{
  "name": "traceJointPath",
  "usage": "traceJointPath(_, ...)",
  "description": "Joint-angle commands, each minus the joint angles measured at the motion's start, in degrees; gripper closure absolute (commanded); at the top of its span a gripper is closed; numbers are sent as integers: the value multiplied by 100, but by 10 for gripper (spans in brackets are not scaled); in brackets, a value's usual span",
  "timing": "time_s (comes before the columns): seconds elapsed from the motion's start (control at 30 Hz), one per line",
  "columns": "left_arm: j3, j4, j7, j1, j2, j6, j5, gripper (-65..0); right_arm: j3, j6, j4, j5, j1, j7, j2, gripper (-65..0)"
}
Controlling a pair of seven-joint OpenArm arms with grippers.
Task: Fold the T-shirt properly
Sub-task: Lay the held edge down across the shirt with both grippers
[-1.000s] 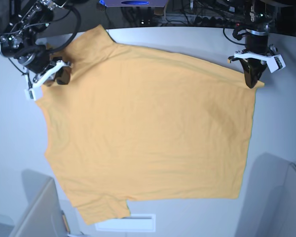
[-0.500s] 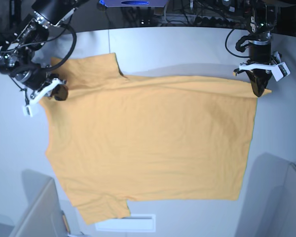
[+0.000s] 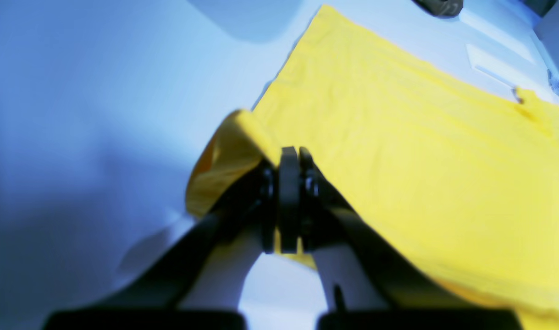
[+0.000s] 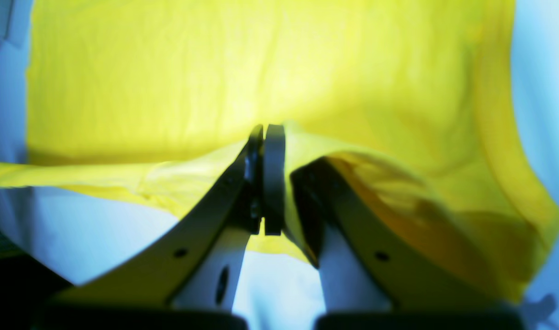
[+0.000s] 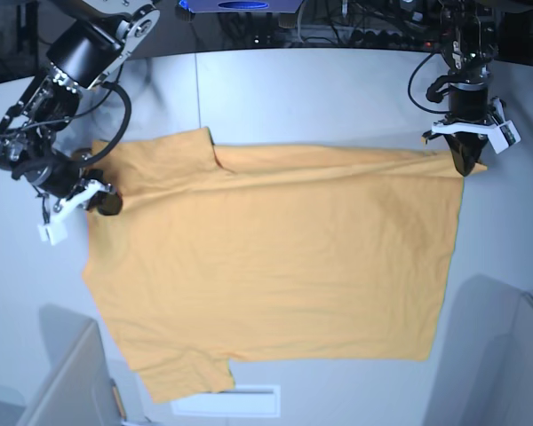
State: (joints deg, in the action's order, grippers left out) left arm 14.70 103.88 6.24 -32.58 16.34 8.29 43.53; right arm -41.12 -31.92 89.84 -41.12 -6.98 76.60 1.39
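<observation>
The orange-yellow T-shirt lies spread on the white table, plain side up, with its far edge lifted and drawn over the body. My left gripper at the right of the base view is shut on the shirt's far right corner. In the left wrist view that gripper pinches a fold of the T-shirt. My right gripper at the left is shut on the shirt's edge beside the far sleeve. The right wrist view shows this gripper clamped on bunched T-shirt cloth.
Grey panels stand at the near left and near right corners. A white rectangular label sits at the table's near edge below the lower sleeve. Cables and equipment line the far edge.
Both grippers have moved toward the near side of the table, dragging the shirt's far edge with them. The far sleeve has come down and the top edge now runs straighter.
</observation>
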Motion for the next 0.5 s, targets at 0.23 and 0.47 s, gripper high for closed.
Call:
traceJointPath(0.23, 47, -106, 286, 537, 41, -25, -50, 0, 2, 436, -408, -129, -528, -77, 165, 0)
traceJointPath(0.47, 11, -555, 286, 818, 59, -25, -50, 0, 2, 454, -962, -121, -862, -113, 296, 0)
